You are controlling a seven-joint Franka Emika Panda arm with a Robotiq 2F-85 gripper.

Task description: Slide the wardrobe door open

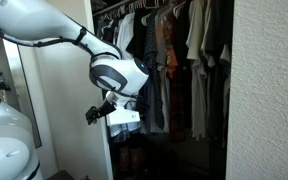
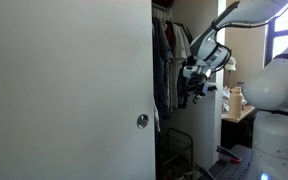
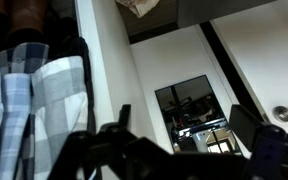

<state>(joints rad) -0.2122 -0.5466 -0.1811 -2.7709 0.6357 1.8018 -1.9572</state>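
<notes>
The wardrobe door is a tall smooth off-white panel that fills the near left of an exterior view. Its round silver pull sits close to its right edge. Right of that edge the wardrobe stands open, with hanging clothes showing inside. My gripper hovers at the far side of this opening, well apart from the door and its pull. It is also visible in an exterior view in front of the clothes. In the wrist view its dark fingers are spread apart with nothing between them.
A rough beige wall bounds the opening on one side and a white panel on the other. Shirts, a mirror and a room door handle show in the wrist view. A desk stands behind the arm.
</notes>
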